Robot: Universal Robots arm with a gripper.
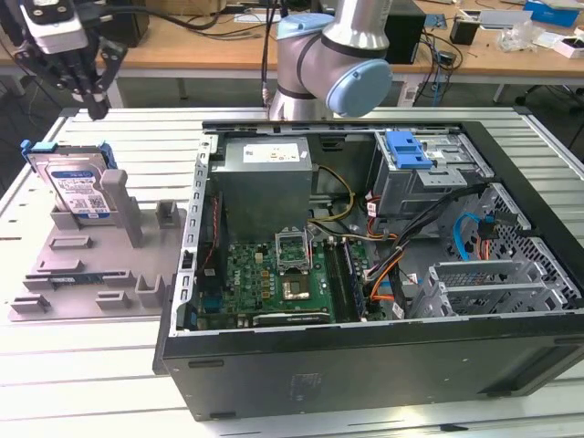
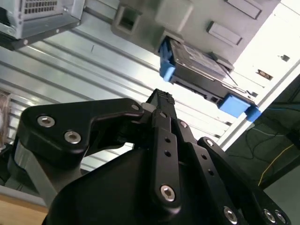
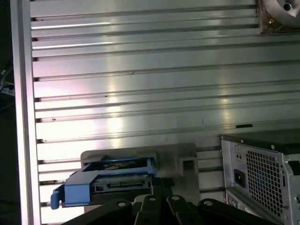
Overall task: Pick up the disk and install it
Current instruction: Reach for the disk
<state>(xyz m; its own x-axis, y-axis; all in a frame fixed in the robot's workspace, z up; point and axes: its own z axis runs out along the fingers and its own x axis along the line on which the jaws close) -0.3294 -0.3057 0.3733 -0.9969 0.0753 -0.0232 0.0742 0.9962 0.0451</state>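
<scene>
We see the silver disk point(image 1: 78, 187), blue-railed with a white-and-blue label, upright in the grey holder point(image 1: 87, 269); our gripper point(image 1: 97, 109) hangs above it, fingers together, empty.

Black tower computer case point(image 1: 365, 365) lying on its side on slatted aluminium desk point(image 1: 82, 374), side panel off, interior exposed. Inside: grey power supply point(image 1: 265, 178) at rear, green motherboard point(image 1: 260, 278) below it with bare processor socket point(image 1: 297, 290), blue latch point(image 1: 406, 149) on drive cage, orange and black cables point(image 1: 388, 265) loose between board and cage. Grey moulded fixture point(image 1: 91, 274) just beside case, on exterior view's left. Wooden desk point(image 1: 182, 41) behind, cluttered with cables. Perforated case rear point(image 3: 262, 173) seen in first wrist view.
</scene>
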